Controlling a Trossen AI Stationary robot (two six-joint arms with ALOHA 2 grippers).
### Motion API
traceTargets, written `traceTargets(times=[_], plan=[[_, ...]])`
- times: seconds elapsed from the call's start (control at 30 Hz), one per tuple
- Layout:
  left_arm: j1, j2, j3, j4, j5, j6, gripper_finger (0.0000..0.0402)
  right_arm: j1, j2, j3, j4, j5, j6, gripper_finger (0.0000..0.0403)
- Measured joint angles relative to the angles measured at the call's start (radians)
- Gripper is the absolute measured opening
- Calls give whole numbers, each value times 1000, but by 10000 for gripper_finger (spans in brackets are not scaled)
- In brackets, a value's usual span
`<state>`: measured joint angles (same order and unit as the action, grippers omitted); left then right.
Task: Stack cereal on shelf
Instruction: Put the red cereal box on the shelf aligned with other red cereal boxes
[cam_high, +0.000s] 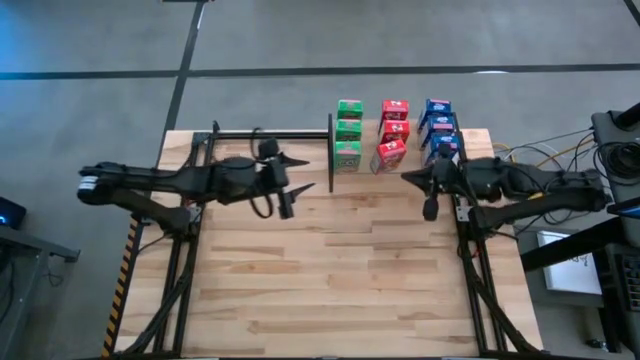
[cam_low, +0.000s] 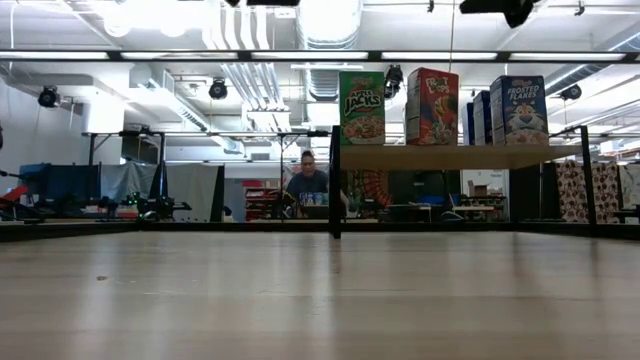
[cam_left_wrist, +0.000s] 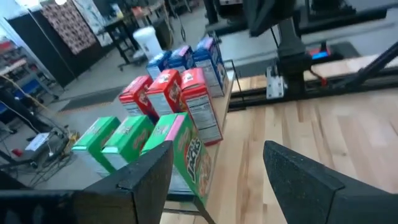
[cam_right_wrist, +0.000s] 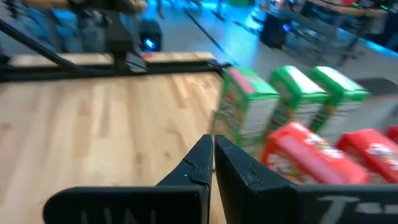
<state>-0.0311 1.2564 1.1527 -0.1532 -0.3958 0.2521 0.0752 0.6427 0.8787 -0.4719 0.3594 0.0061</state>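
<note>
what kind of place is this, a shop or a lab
Most likely a robotics lab or workshop, not a shop: exposed ceiling ducts, workbenches cluttered with gear behind the plank table, and toy-sized cereal boxes staged on a small shelf.

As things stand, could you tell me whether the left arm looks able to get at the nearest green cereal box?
Probably yes. The left end effector is open and faces the green cereal box at the front of its row, with the black shelf post between them; the post might crowd the approach.
</note>
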Motion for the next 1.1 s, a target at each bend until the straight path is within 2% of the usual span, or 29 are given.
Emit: traceTargets(times=[0.13, 0.23, 0.37, 0.57, 0.73, 0.93, 1.1], plan=[[-1, -106, -128, 88, 2, -8, 233, -78, 74, 106, -108, -6, -25, 9], [-3, -171, -205, 135, 3, -58, 233, -140, 136, 188, -184, -58, -33, 9], [-7, -239, -285, 172, 19, -136, 233, -215, 221, 301, -293, -113, -35, 9], [-17, -301, -376, 197, 21, -168, 233, -317, 339, 444, -447, -175, -77, 9], [-18, -332, -400, 208, 21, -157, 233, -389, 425, 531, -525, -233, -158, 9], [-18, -336, -403, 206, 21, -130, 233, -422, 506, 607, -573, -232, -209, 13], [-18, -336, -403, 206, 21, -114, 233, -421, 581, 681, -703, -233, -260, 64]])
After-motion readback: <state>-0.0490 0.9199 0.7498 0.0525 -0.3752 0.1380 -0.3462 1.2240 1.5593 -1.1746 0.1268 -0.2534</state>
